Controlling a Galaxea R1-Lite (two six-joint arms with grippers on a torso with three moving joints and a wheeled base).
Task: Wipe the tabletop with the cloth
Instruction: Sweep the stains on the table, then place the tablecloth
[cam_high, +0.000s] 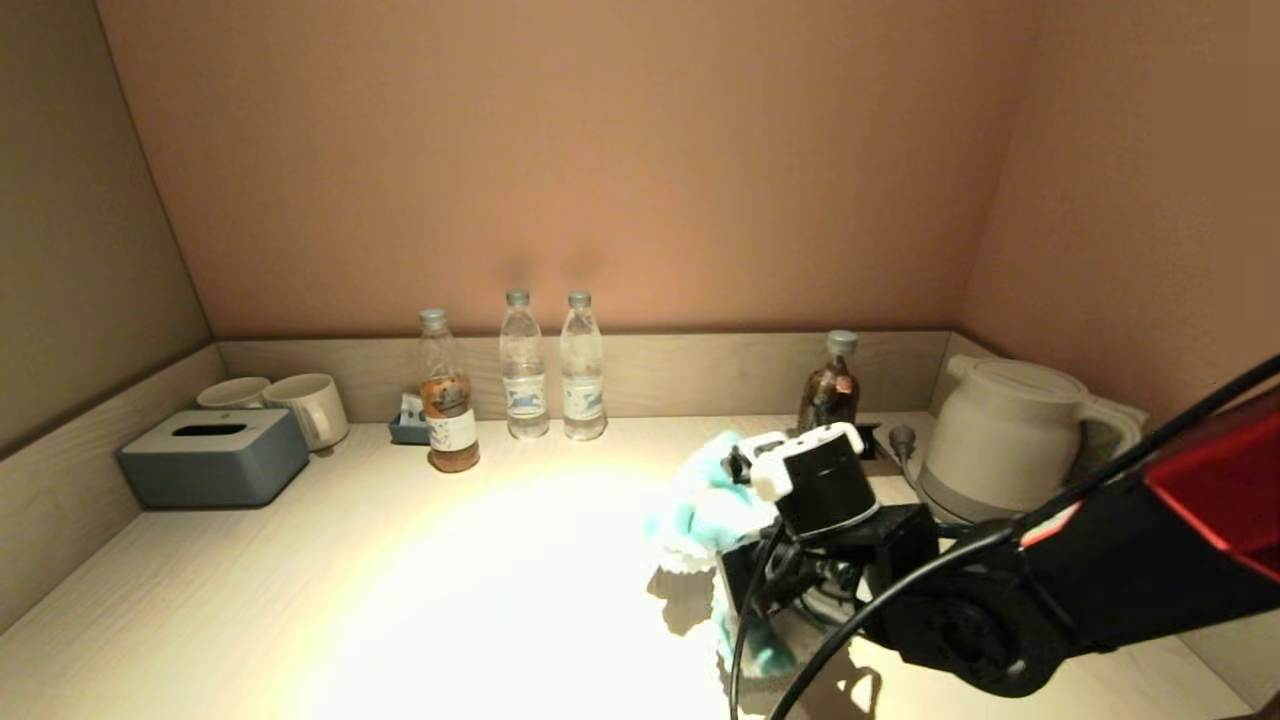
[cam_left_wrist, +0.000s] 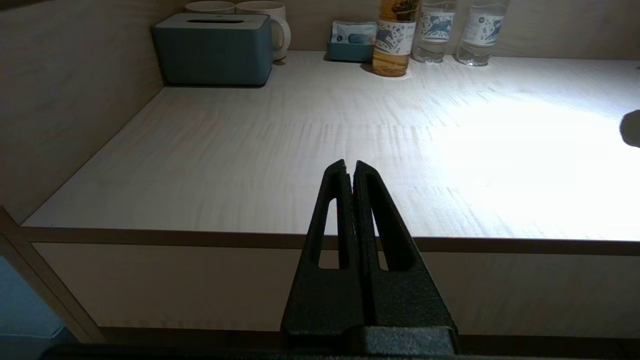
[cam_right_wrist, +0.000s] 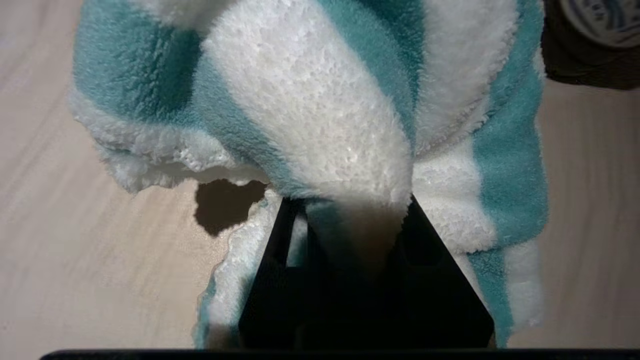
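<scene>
The teal and white striped cloth (cam_high: 705, 510) hangs bunched from my right gripper (cam_high: 745, 560) over the right half of the pale wood-grain tabletop (cam_high: 400, 570). In the right wrist view the cloth (cam_right_wrist: 320, 100) fills the frame, a fold is pinched between the black fingers (cam_right_wrist: 280, 260), and its lower edge trails on the tabletop (cam_right_wrist: 90, 250). My right gripper (cam_right_wrist: 350, 210) is shut on the cloth. My left gripper (cam_left_wrist: 350, 167) is shut and empty, parked in front of the tabletop's front edge (cam_left_wrist: 150, 236), out of the head view.
A grey-blue tissue box (cam_high: 213, 457) and two mugs (cam_high: 305, 405) stand at the back left. Three bottles (cam_high: 520, 370) and a small tray (cam_high: 408, 428) stand along the back rim. A dark bottle (cam_high: 830, 385) and white kettle (cam_high: 1010, 435) stand at the back right.
</scene>
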